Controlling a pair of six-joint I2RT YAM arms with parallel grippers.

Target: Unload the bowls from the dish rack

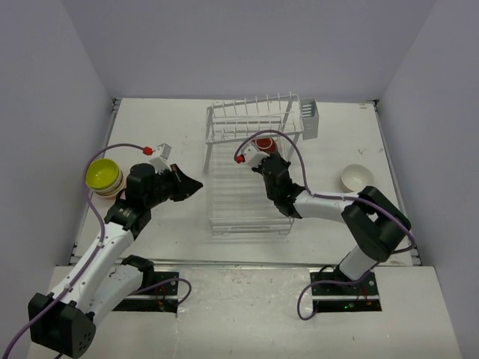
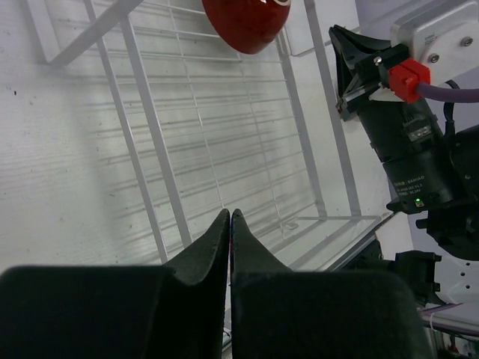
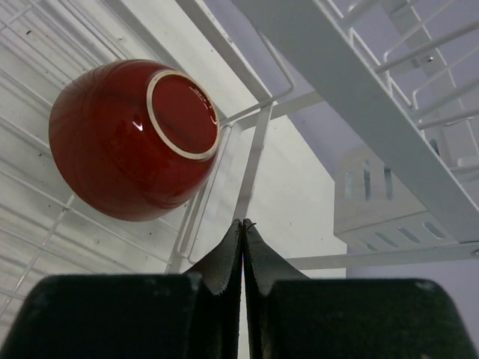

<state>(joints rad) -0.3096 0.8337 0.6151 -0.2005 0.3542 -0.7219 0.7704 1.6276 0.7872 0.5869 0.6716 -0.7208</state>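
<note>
Unloading, likely the final bowl. Dark red bowl [image 3: 135, 138] sits at far end of dish rack [image 1: 247, 202], just past right claw [image 3: 242, 224], which is pressed together and empty. Left claw [image 2: 229, 217] is pressed together too, left of rack. Next: spread right claw, pinch rim, lift out.

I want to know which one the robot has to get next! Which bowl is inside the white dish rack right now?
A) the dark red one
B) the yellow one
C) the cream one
A: the dark red bowl lies on the wire grid of the dish rack, while the lime-yellow bowl and the cream bowl sit outside it, off to either side.
</note>
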